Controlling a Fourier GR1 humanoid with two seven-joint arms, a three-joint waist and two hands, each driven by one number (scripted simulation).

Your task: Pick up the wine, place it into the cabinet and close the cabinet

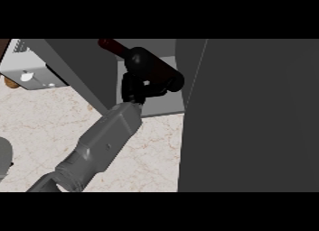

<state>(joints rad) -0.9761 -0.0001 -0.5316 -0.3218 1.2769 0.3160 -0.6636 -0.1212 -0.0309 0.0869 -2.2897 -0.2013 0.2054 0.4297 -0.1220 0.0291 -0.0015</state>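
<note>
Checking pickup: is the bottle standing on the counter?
No, the left hand curls round the bottle, holding it up at the cabinet.

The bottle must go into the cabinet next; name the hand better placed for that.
Left. The left hand is curled round the bottle at the open cabinet; the right hand shows nowhere.

The left forearm [105,142] was a boxy shell of plain mid-grey. Its faces were flat and its edges softened, and it was broad at the near end and narrowed toward the far end. One small round fastener [107,145] sat on its upper face. A darker grey collar [58,176] ringed the near end. A short black wrist piece [131,94] joined the shell to the left hand [143,72], which was black all over, rounded in its parts and faintly glossy.
</note>
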